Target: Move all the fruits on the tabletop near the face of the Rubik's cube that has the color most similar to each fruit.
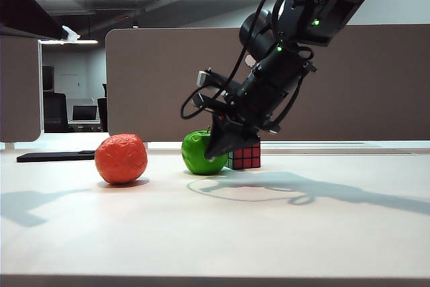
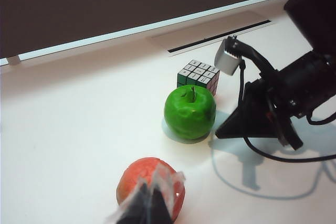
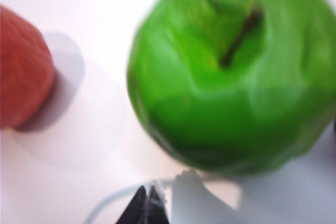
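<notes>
On the exterior view I had the right gripper (image 1: pixel 218 147) low beside the green apple (image 1: pixel 199 152), jaws pressed together and holding nothing. The Rubik's cube (image 1: pixel 244 154) sat just behind them, partly hidden by the arm; the orange-red fruit (image 1: pixel 121 158) lay well clear.

In the left wrist view the left gripper (image 2: pixel 149 203) hung high and to the left of the orange-red fruit (image 2: pixel 150 186), jaws seemingly together, tips in view. The cube's (image 2: pixel 199 75) colours there were readable.

The right wrist view was blurred: the apple (image 3: pixel 231 74) lay just ahead of the closed tips (image 3: pixel 149 203).

I judged the apple step in hand; next, a careful nudge.
</notes>
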Controlling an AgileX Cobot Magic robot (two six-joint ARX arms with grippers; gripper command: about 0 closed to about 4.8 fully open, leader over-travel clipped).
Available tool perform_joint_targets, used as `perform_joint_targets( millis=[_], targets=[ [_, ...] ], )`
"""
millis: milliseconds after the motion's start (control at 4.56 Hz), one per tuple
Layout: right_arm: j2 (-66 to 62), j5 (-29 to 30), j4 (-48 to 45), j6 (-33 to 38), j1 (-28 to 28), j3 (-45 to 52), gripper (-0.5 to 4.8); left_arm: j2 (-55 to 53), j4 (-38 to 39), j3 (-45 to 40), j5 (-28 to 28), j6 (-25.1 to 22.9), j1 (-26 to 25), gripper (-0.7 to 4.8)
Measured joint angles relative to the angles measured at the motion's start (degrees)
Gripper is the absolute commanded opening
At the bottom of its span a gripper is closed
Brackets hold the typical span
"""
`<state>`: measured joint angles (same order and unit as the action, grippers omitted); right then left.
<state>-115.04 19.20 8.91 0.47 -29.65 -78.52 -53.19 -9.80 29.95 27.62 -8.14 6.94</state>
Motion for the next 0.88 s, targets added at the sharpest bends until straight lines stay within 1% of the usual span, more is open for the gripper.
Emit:
perform_joint_targets(
  millis=[219,877],
  targets=[
    [0.0,0.1,-5.2,2.7,0.0,0.0,-0.02,0.0,0.0,0.0,-0.8,0.0,0.0,-0.06],
    [-3.2,-0.1,-7.6,2.9,0.0,-0.3,-0.01,0.0,0.0,0.0,-0.9,0.0,0.0,-0.06]
  ],
)
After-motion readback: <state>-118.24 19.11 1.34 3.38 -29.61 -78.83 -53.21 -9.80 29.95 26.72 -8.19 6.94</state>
